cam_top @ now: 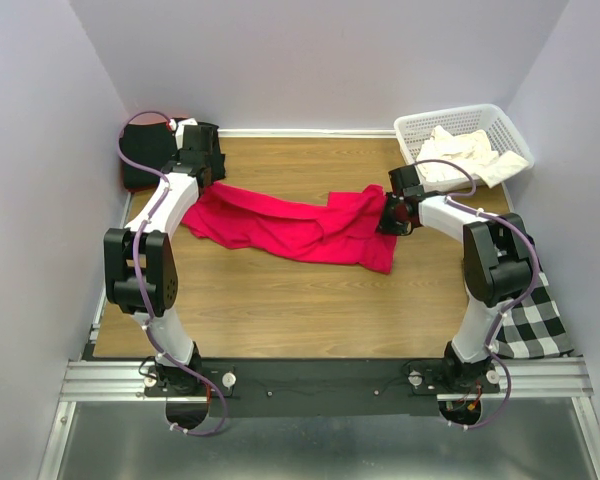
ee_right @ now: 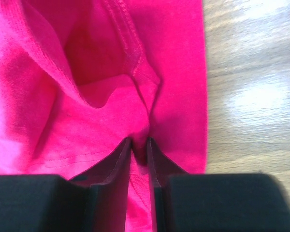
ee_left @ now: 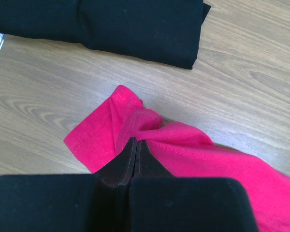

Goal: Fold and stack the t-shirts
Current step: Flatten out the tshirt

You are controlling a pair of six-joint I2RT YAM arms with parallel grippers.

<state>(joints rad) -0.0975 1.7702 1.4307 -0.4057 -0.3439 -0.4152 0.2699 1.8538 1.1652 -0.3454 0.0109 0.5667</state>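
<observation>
The crimson-red t-shirt [cam_top: 290, 228] lies crumpled and stretched across the middle of the wooden table. My left gripper [cam_top: 208, 172] is shut on its left end; in the left wrist view the red fabric [ee_left: 183, 150] bunches at the closed fingertips [ee_left: 135, 141]. My right gripper [cam_top: 395, 215] is slightly open at the shirt's right end, with a fold of red cloth [ee_right: 106, 96] between the fingers [ee_right: 139, 145]. A folded black t-shirt [cam_top: 145, 155] lies at the far left corner, also in the left wrist view [ee_left: 135, 29]. A cream-white t-shirt [cam_top: 470, 155] sits in the basket.
A white lattice basket [cam_top: 505, 120] stands at the far right corner. A black-and-white checked cloth [cam_top: 530, 320] hangs over the table's right edge. Purple walls enclose the table on three sides.
</observation>
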